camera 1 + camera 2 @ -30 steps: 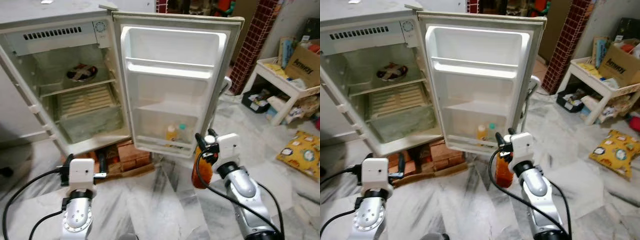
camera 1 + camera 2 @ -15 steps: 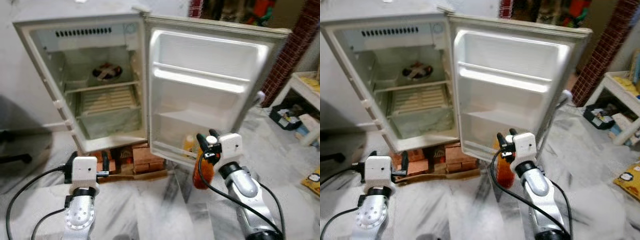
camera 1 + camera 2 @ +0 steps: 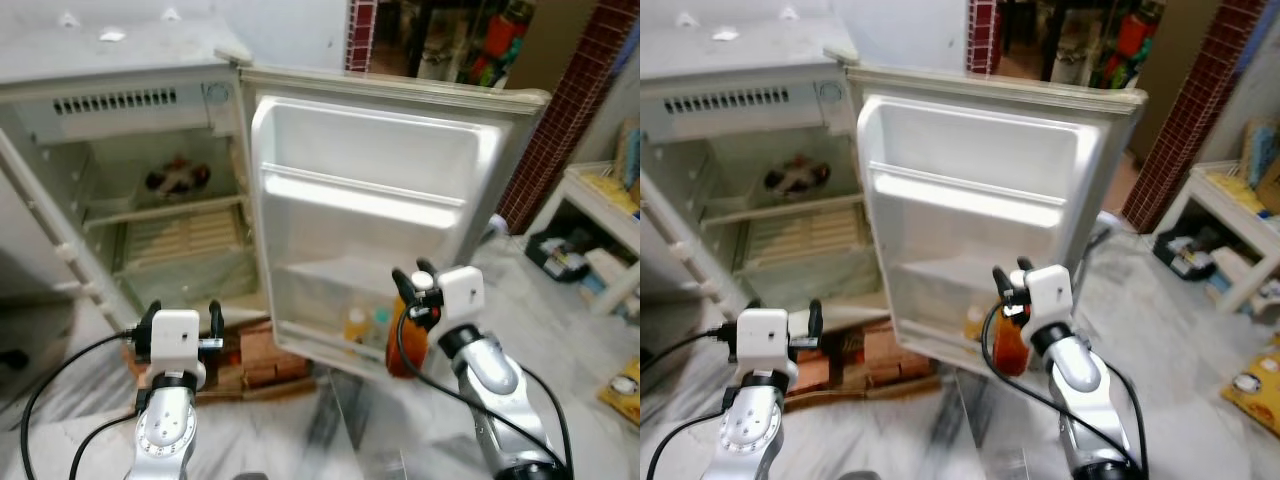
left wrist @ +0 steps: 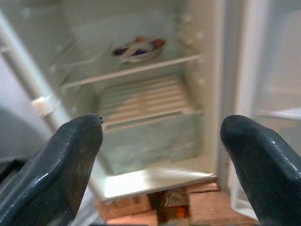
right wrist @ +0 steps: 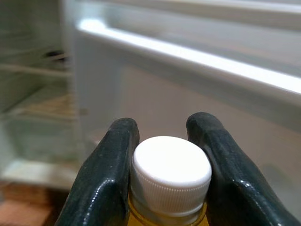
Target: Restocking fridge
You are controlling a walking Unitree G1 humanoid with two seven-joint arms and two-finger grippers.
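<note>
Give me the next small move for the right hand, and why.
Probably ease the right hand forward and lower the orange bottle into the door's bottom shelf. The hand is shut on the bottle's neck under the white cap, right before the open door, where two small bottles already stand.

The fridge (image 3: 60, 190) stands wide open, its door (image 3: 375, 215) swung fully aside, leaving the cabinet mouth unblocked. On the upper inner shelf (image 3: 165, 208) a bowl (image 3: 175, 176) takes the middle, with bare room on both sides. In the lowest door rack (image 3: 320, 340) two small bottles (image 3: 366, 325) sit near its right part, the rack's left part free, and the door shelves above are bare.
</note>
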